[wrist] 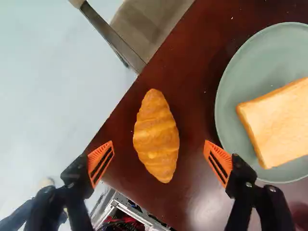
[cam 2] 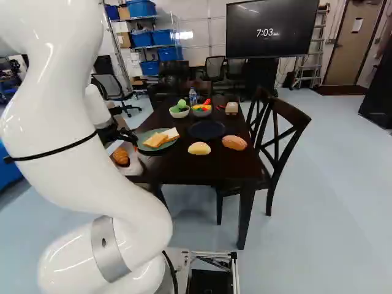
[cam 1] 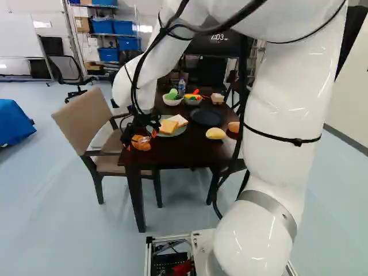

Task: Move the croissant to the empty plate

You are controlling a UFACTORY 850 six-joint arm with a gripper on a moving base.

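My 2 fingers [wrist: 100,162] wide apart. Croissant [wrist: 156,137] just ahead of gap, on worktop [wrist: 192,72], near edge. If I go down crooked, 1 finger may bump green plate [wrist: 233,110], or other may push croissant onto floor [wrist: 53,86].

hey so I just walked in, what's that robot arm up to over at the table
A white robot arm has its orange-padded black gripper open around a golden-brown croissant lying near the corner of a dark wooden table. It isn't gripping it. Beside the croissant is a pale green plate holding bread slices. The round black plate, probably the destination, sits empty farther along.
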